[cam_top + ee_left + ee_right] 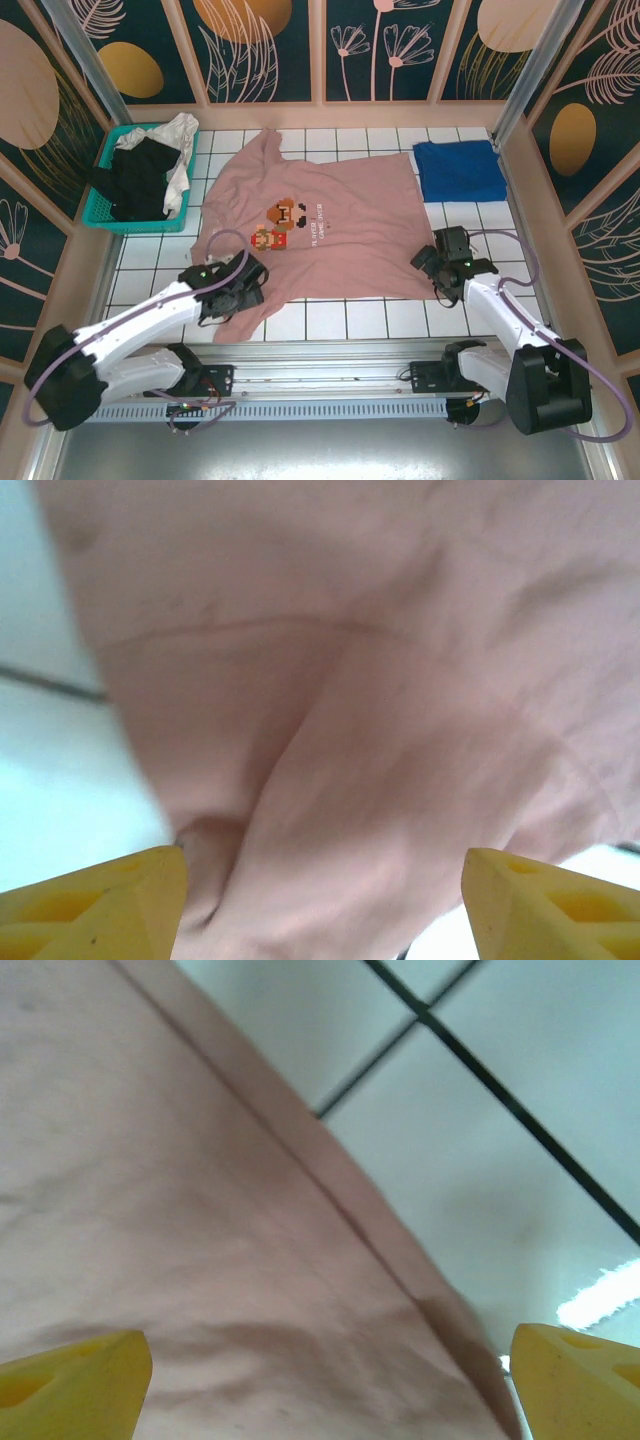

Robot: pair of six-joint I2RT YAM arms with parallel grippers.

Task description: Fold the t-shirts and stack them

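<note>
A dusty-pink t-shirt (330, 225) with a small pixel-art chest print lies spread flat across the white tiles. My left gripper (245, 283) is down on its near-left sleeve. In the left wrist view its yellow fingertips (110, 900) stand apart with rumpled pink cloth (380, 780) between them. My right gripper (440, 262) sits at the shirt's near-right hem corner, open, and the hem edge (330, 1185) runs diagonally between its fingertips (75, 1380). A royal-blue t-shirt (458, 170) lies folded at the back right. Black (135, 180) and white (180, 160) t-shirts are heaped in the basket.
The teal plastic basket (98, 212) stands at the back left, beside the pink shirt's sleeve. Patterned walls close in the table on three sides. Bare tiles (350, 318) show along the near edge in front of the shirt.
</note>
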